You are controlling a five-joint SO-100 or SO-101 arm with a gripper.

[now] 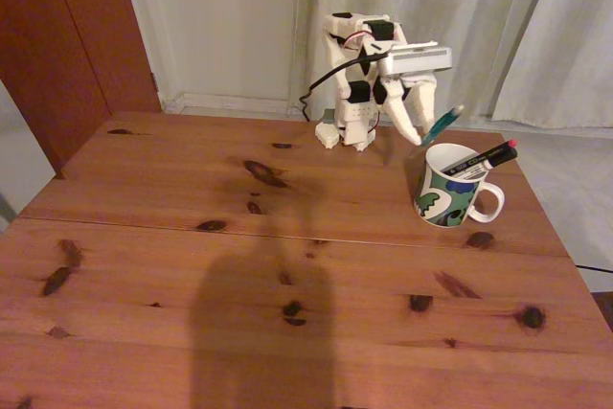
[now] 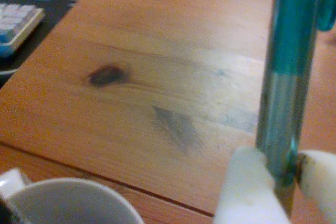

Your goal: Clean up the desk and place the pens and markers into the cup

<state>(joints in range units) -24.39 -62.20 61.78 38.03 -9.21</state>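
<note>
Fixed view: the white arm (image 1: 369,74) is standing at the upper centre of the frame, at the far edge of the desk (image 1: 192,265), with its gripper (image 1: 419,137) reaching down and to the right. The gripper is clamping the teal-green pen (image 1: 442,124), which is tilting up and to the right, just above and to the left of the cup's rim. The cup (image 1: 450,191) is sitting upright on the desk at the right of the frame, its handle pointing right. Two sticks are already leaning in the cup, their ends projecting over the rim toward the upper right: the white-barrelled marker (image 1: 469,167) and the black pen with a red tip (image 1: 498,151). A dark shadow is falling across the lower centre of the desk. Pale curtains (image 1: 498,26) are hanging behind the arm.

Wrist view: the two white fingers (image 2: 247,187) are closing on the teal-green pen (image 2: 289,66) at the lower right of the frame; the pen is running nearly straight up to the top edge. The white rim of the cup (image 2: 73,192) is showing at the lower left, below the gripper. A keyboard (image 2: 16,24) is lying beyond the desk edge at the upper left.
</note>
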